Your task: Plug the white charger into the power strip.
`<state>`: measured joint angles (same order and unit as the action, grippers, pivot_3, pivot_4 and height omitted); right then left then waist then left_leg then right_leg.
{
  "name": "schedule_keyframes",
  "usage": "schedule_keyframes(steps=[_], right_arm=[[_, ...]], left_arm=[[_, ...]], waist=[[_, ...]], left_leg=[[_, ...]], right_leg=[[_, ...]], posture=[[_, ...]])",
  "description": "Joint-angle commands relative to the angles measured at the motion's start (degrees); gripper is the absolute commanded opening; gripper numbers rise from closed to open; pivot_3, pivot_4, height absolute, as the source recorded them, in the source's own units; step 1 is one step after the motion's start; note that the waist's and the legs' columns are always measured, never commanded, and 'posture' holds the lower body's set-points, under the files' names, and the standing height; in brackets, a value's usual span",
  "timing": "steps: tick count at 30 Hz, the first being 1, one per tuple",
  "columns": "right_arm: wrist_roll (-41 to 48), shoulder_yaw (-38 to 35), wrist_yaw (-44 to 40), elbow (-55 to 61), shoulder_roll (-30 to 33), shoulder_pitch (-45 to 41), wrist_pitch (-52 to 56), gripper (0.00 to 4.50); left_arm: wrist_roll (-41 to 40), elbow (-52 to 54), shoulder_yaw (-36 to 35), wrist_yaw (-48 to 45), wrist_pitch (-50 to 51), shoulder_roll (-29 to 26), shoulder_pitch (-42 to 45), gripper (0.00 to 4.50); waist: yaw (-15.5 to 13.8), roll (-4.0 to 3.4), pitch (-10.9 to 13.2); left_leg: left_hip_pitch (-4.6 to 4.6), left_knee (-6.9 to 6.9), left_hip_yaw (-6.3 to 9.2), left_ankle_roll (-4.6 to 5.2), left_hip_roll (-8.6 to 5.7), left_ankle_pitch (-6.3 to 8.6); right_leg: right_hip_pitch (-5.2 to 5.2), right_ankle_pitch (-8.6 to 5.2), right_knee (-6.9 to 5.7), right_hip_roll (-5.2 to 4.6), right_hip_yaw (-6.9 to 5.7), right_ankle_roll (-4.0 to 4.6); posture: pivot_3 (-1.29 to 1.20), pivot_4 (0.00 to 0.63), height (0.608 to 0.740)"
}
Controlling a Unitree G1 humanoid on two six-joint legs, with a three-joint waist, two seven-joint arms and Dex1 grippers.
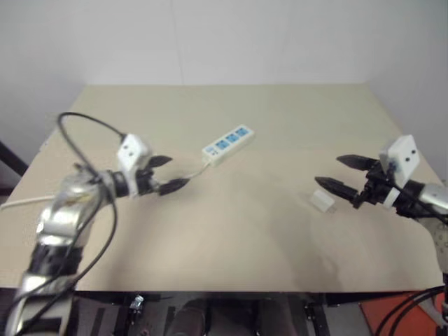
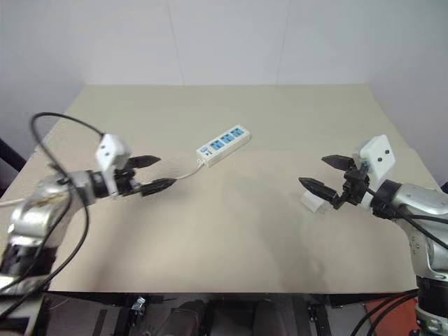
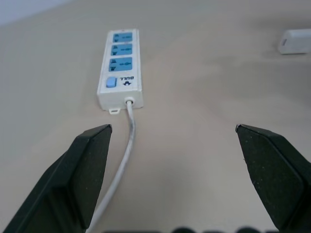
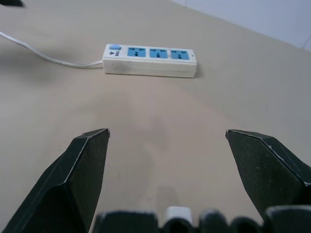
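Here, both grippers hang spread and empty over the table (image 1: 231, 238), with the strip and charger lying apart on it.

Head views: the strip (image 1: 227, 145) lies slantwise toward the far middle of the table, its cord (image 1: 198, 170) trailing toward the left gripper (image 1: 166, 173), whose fingers stand wide with nothing between them; the charger (image 1: 323, 200) rests on the right side, just beside the right gripper (image 1: 341, 174), likewise spread and holding nothing.
Left wrist view: the two black fingers (image 3: 80, 174) are parted; beyond them the cord runs into the strip's switch end, and the charger (image 3: 295, 41) lies well apart.
Right wrist view: parted fingers (image 4: 80, 174) frame bare table, the strip (image 4: 149, 59) farther off.
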<state>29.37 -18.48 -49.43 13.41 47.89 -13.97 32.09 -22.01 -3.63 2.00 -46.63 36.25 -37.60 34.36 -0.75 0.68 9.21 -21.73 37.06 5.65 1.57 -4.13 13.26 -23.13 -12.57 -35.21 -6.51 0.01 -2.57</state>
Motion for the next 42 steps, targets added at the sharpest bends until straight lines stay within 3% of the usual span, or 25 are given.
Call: schedule_keyframes(steps=[1,7,8,10,15,22,27,34,37,41,42], right_arm=[[1.06,-0.92,0.51,2.32,0.21,-1.02,-0.49,4.50],[1.64,-2.12,0.70,3.72,0.16,0.18,-0.23,4.50],[1.87,-2.38,0.84,4.00,0.12,0.38,-0.11,4.50],[2.29,-2.73,1.09,4.62,0.09,0.84,0.06,4.50],[3.05,-3.17,1.72,5.43,0.10,1.58,0.27,4.50],[3.80,-3.37,2.18,5.62,0.40,2.13,0.14,4.50],[3.97,-3.18,1.97,5.22,0.65,2.04,-0.08,4.50],[4.46,-3.79,1.48,6.02,0.85,3.93,-0.11,4.50],[4.55,-3.66,1.43,6.20,0.72,4.30,-0.09,4.50],[4.60,-3.23,1.10,5.94,0.76,4.02,0.05,4.50],[4.50,-3.00,1.02,5.72,0.76,3.76,0.03,4.50]], left_arm=[[7.61,-12.93,5.23,6.35,3.07,4.45,8.40,4.45],[13.79,-35.56,7.54,7.62,-3.94,11.62,19.07,4.45],[14.74,-39.38,7.59,8.30,-4.78,12.77,20.77,4.28],[16.74,-45.47,7.97,8.89,-7.82,14.42,23.17,3.85],[18.99,-54.60,7.14,9.03,-12.00,17.15,27.20,2.27],[20.26,-57.79,6.03,7.27,-13.79,18.49,28.35,0.05],[20.39,-52.97,6.64,1.86,-15.23,17.76,25.42,0.02],[16.45,-14.54,10.86,-15.84,-8.47,6.29,5.01,0.02],[13.97,-0.57,10.09,-18.04,-5.23,1.34,-3.74,0.02],[11.91,8.09,7.89,-16.78,-1.77,-1.77,-9.79,0.02],[11.83,9.30,7.42,-15.95,-1.13,-2.23,-10.65,0.59]], waist=[[0.07,0.02,0.01],[0.98,0.15,0.07],[1.01,0.16,0.08],[0.88,0.19,0.10],[0.62,0.19,0.10],[0.57,0.19,0.10],[0.56,0.19,0.10],[1.24,0.16,0.08],[1.54,0.15,0.08],[1.27,0.15,0.08],[1.14,0.15,0.08]], left_leg=[[-0.01,0.05,0.00,0.00,-0.02,0.00],[-0.09,0.05,-0.13,0.01,-0.03,0.00],[-0.11,0.05,-0.14,0.01,-0.03,0.00],[-0.14,0.06,-0.14,0.01,-0.04,0.00],[-0.12,0.13,-0.19,0.01,-0.05,0.01],[-0.10,0.27,-0.22,0.02,-0.05,0.01],[-0.08,0.28,-0.27,0.02,-0.05,0.01],[-0.10,0.22,-0.38,0.05,-0.02,0.03],[-0.05,0.19,-0.46,0.10,0.01,0.06],[0.16,0.18,-0.53,0.11,0.06,0.07],[0.21,0.18,-0.54,0.11,0.08,0.07]], right_leg=[[0.00,0.01,-0.02,0.01,-0.01,-0.01],[-0.14,0.05,-0.01,0.02,0.16,-0.05],[-0.16,0.05,0.00,0.02,0.16,-0.05],[-0.18,0.05,0.00,0.01,0.16,-0.05],[-0.13,0.11,-0.02,-0.03,0.20,-0.17],[-0.08,0.15,-0.10,-0.02,0.23,-0.26],[-0.09,0.16,-0.14,-0.02,0.27,-0.26],[-0.18,0.17,-0.11,-0.01,0.54,-0.23],[-0.22,0.17,-0.12,0.00,0.70,-0.23],[-0.09,0.18,-0.15,0.01,0.73,-0.21],[-0.03,0.16,-0.15,0.01,0.71,-0.23]], posture=[[0.00,0.150,0.740],[0.00,0.150,0.740],[0.00,0.150,0.740],[0.00,0.150,0.740],[0.00,0.150,0.740],[0.00,0.150,0.740],[0.00,0.150,0.740],[0.00,0.150,0.740],[0.00,0.150,0.740],[0.00,0.150,0.740],[0.00,0.150,0.740]])
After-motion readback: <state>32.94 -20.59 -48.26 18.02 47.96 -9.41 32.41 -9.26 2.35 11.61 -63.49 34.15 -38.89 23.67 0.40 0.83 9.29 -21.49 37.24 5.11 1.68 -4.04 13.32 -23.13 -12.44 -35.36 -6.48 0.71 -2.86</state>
